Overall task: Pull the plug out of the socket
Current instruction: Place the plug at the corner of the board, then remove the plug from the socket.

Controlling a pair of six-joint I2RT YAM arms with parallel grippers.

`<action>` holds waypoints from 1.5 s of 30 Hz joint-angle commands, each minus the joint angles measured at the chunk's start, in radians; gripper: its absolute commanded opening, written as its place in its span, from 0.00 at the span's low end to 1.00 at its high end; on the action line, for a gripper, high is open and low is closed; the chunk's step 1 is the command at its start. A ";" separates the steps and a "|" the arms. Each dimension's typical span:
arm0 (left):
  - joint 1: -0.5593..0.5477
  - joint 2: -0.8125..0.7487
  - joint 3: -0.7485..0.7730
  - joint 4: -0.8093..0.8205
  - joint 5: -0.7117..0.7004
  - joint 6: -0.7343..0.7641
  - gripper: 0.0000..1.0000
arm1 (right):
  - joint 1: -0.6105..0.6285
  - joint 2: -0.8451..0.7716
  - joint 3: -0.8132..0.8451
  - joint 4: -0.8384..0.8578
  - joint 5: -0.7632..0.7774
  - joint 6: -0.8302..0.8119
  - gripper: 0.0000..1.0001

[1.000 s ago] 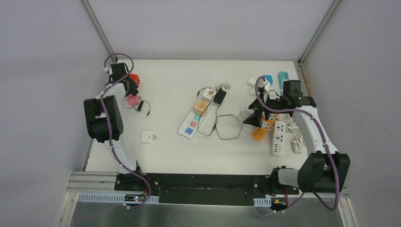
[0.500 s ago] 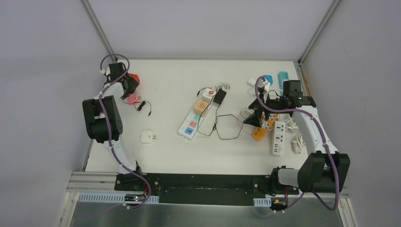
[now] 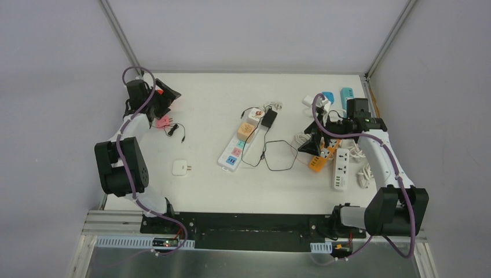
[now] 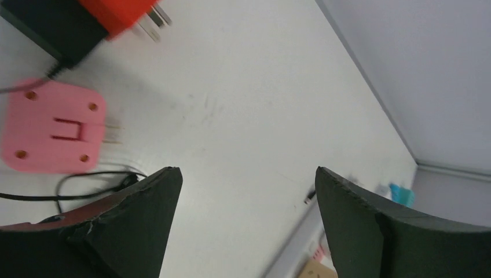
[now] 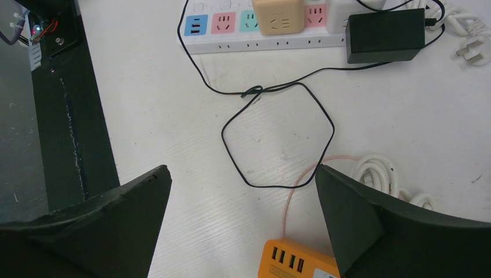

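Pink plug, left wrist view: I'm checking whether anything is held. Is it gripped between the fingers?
No, the pink plug lies on the table, clear of the open left gripper.

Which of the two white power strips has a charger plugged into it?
The long strip with coloured sockets in the middle: a tan cube charger sits in it. The other white strip, on the right, shows only bare sockets.

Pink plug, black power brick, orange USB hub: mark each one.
pink plug (image 4: 52, 127), left wrist view, middle of its flat pink face.
black power brick (image 5: 385, 35), right wrist view, centre of its top face.
orange USB hub (image 5: 312, 263), right wrist view, top face beside the ports.
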 commanded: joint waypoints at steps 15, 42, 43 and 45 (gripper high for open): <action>-0.252 -0.267 -0.235 0.095 0.254 0.087 0.99 | -0.005 -0.017 0.033 -0.002 -0.055 -0.011 1.00; -0.678 -0.329 -0.411 0.181 -0.087 0.546 0.95 | -0.005 -0.014 0.040 -0.041 -0.097 -0.027 1.00; -0.700 -0.316 -0.402 0.183 -0.099 0.561 0.94 | -0.005 -0.017 0.040 -0.044 -0.097 -0.028 1.00; -0.739 -0.298 -0.382 0.190 -0.126 0.583 0.94 | -0.005 -0.020 0.039 -0.043 -0.098 -0.028 1.00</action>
